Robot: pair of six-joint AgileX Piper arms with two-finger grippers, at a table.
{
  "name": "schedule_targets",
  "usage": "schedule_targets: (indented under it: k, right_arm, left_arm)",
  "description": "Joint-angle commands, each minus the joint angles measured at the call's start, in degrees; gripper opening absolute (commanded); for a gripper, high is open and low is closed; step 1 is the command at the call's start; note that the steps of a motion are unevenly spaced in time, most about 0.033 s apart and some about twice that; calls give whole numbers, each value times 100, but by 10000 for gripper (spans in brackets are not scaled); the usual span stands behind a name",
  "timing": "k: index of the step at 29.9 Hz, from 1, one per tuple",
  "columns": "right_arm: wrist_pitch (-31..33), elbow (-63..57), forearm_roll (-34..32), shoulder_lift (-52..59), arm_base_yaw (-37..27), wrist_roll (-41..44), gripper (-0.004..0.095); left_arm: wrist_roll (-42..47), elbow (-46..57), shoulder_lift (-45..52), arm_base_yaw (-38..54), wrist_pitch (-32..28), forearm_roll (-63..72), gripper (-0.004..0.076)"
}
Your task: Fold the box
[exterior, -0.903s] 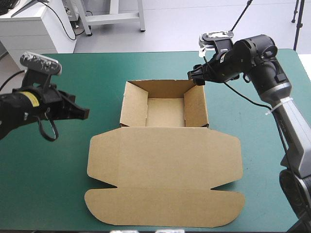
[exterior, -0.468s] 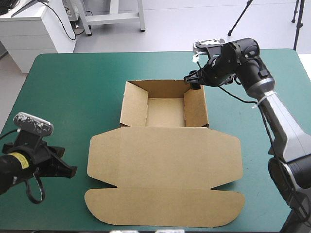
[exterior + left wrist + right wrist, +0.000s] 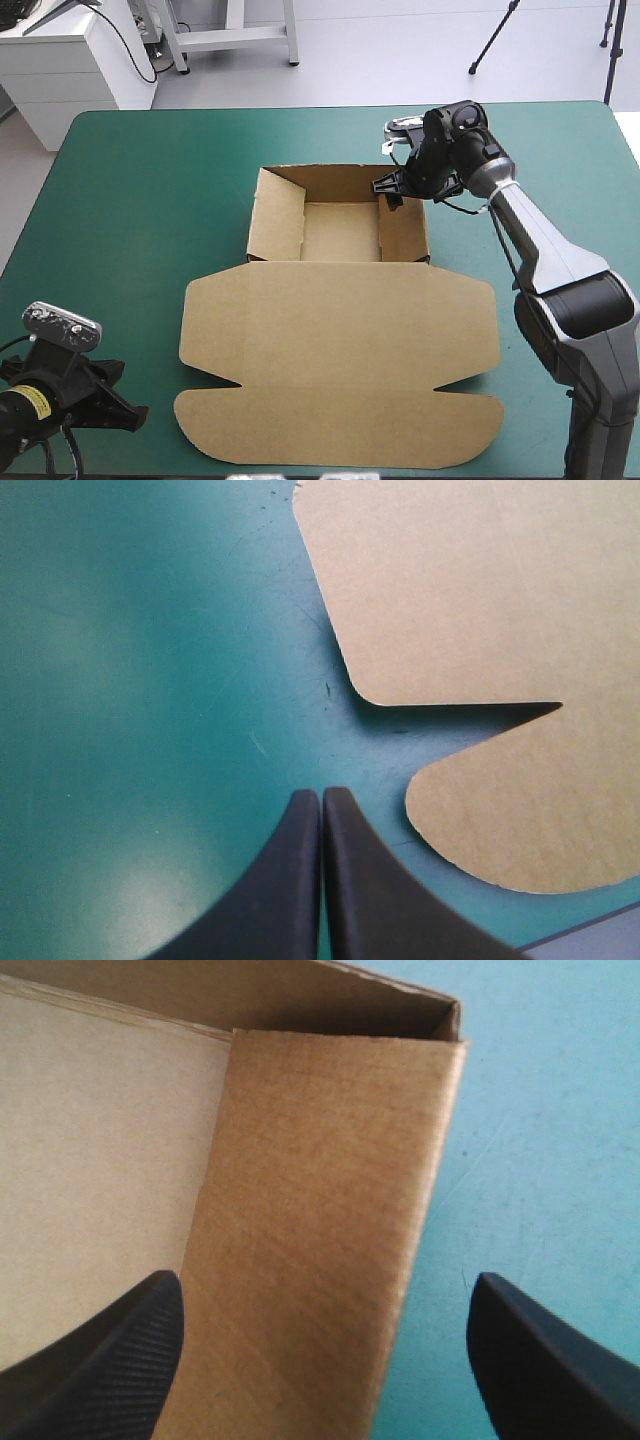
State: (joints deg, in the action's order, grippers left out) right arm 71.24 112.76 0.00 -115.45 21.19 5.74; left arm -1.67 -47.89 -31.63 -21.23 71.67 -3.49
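Straddling box (image 3: 320,1210) side wall, right jaws apart

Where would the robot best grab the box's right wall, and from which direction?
Probably at its top edge near the far corner, coming from above. The wall of the box stands upright and thin, with its top edge free. The open right hand already straddles it there, so shutting should pinch the board across its flat faces.
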Motion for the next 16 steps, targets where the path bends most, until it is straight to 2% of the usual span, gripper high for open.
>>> schedule_targets:
  k: [1, 4, 7, 10, 16]
  right_arm:
    - [20, 182, -49, 123, -8, -7, 724]
    - [20, 182, -60, -18, -8, -7, 708]
    - [-32, 182, -101, -99, -8, -7, 638]
    - [-91, 182, -124, -109, -8, -7, 513]
    - [-104, 182, -267, -109, -8, -7, 170]
  left_arm:
    - [34, -119, -19, -13, -94, -11, -10]
    - [34, -119, -19, -13, -102, -11, -10]
    - [34, -119, -19, -13, -102, -11, -10]
    - [34, -114, -19, -13, -102, -37, -10]
    - [34, 84, -19, -13, -127, -37, -10]
